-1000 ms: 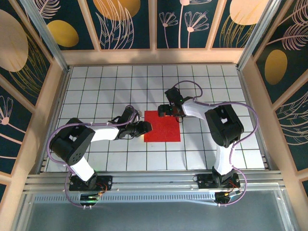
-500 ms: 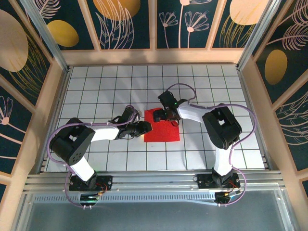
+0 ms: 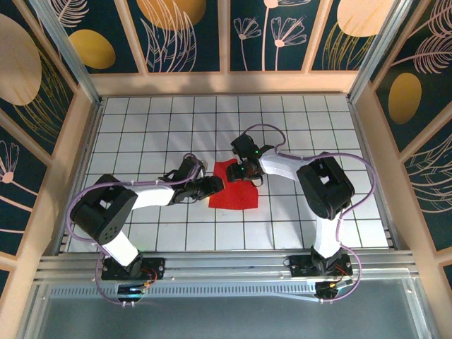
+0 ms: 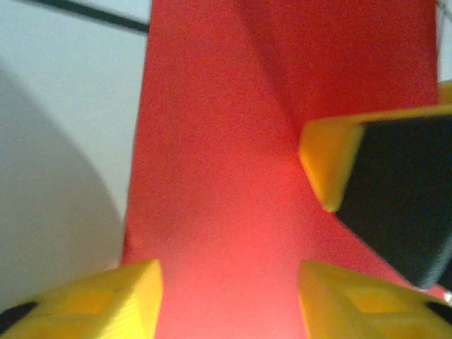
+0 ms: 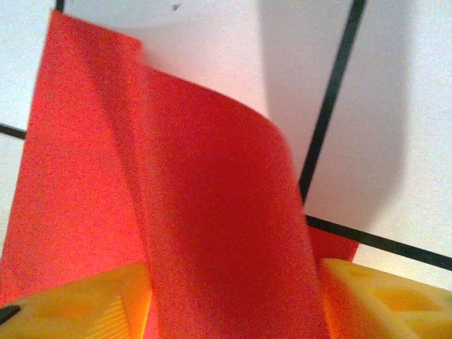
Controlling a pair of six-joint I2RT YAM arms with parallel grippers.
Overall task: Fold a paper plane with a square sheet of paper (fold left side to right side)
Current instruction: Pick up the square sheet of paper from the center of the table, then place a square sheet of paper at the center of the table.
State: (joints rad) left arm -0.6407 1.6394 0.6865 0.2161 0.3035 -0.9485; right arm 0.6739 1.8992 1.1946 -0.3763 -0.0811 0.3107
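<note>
The left arm (image 3: 152, 194) lies low and stretched toward the middle, with the left tool (image 3: 212, 186) pointing right. The right arm (image 3: 321, 183) folds back from a raised elbow, and the right tool (image 3: 240, 169) points left and downward. The two tools are close together, tip toward tip. Both tools' yellow fingers (image 4: 134, 289) (image 5: 106, 304) stand well apart.

The table (image 3: 141, 120): white top, black grid lines. The square sheet of paper (image 3: 236, 196) lies near the centre, one edge curled up off the surface.
</note>
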